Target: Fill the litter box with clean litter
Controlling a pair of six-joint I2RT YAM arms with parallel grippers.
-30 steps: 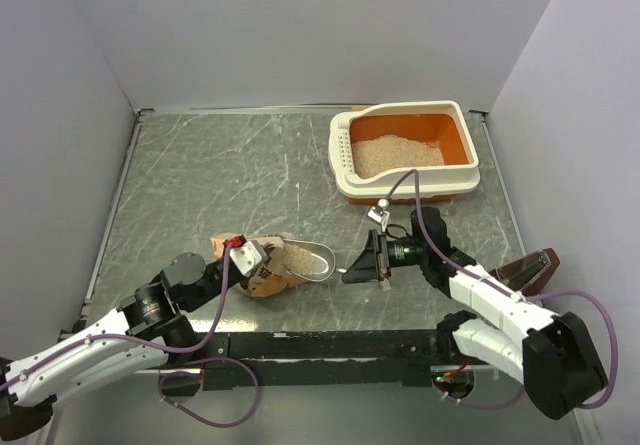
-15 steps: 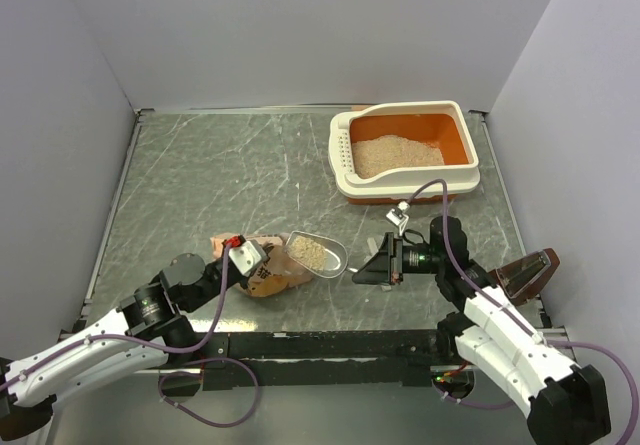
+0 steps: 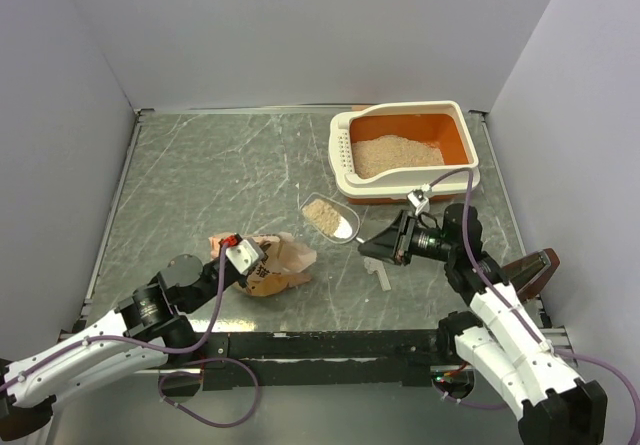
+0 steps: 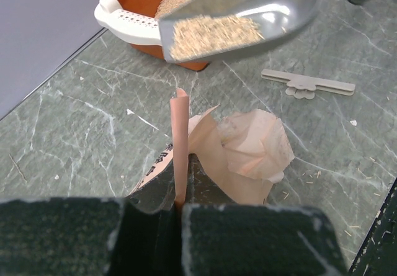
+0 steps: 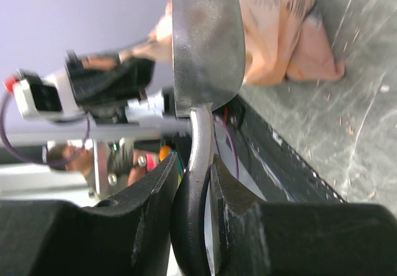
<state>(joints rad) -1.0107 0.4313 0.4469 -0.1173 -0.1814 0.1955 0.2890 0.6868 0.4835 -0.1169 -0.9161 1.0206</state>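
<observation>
From above: the metal scoop point(image 3: 330, 217), loaded with pale granules, has left the mouth of the bag point(image 3: 282, 265) within the last second and swung toward the litter box point(image 3: 400, 180). It now hangs just off the box's near corner on the perforated side, not yet over the rim. By the look of it, another serving is on its way and the pour is yet to come. The box already holds a mound of clean litter point(image 3: 395, 152) in its orange basin. The right gripper point(image 3: 373, 248) sits on the robot's side of the box, close to its front rim, with the scoop's handle clamped between partly closed jaws. The left gripper point(image 3: 243, 257) is well apart from the box, toward the arms' bases, closed tight on the bag.

From the left wrist: the bag's paper edge stands pinched between the closed fingers, and the scoop floats between this hand and the box — its load level and nothing spilling. A flat strip point(image 4: 307, 85) lies on the table point(image 4: 74, 127) near the box's front.

From the right wrist: the jaws grip the thin handle from both sides — the bowl's underside shows at the top of the view, and the box itself is out of sight.
</observation>
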